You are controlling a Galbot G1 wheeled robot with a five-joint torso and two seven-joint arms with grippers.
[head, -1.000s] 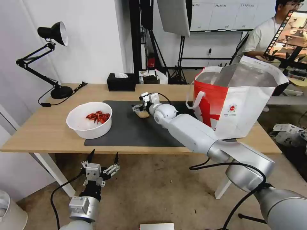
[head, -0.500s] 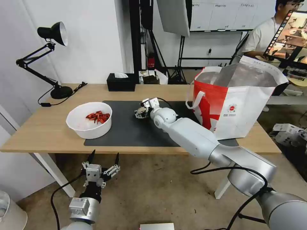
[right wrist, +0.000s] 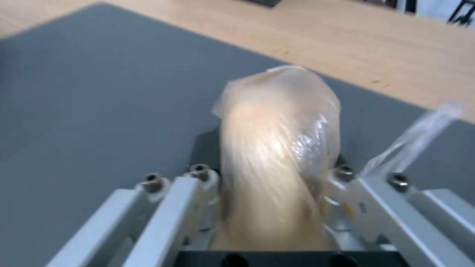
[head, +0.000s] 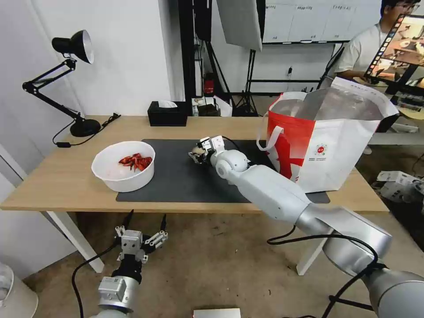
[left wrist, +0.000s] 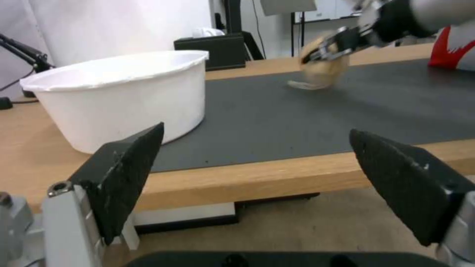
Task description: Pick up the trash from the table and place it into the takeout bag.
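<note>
Beige lump in its clear bag (right wrist: pixel 279 155), clamped by our right gripper (head: pixel 197 155) above the dark grey mat (head: pixel 176 176).
We grip it to reach the red-and-white takeout bag (head: pixel 318 150) on the right; our left gripper (head: pixel 143 238) waits open, near, just off the table's edge.

A studio-like lab is suggested by light stands (head: pixel 212 66), a hung panel (head: pixel 240 22), a whiteboard (head: pixel 309 20), a floor cable (head: pixel 247 81) and a monitor (head: pixel 404 44) behind the table (head: pixel 62 185).
</note>
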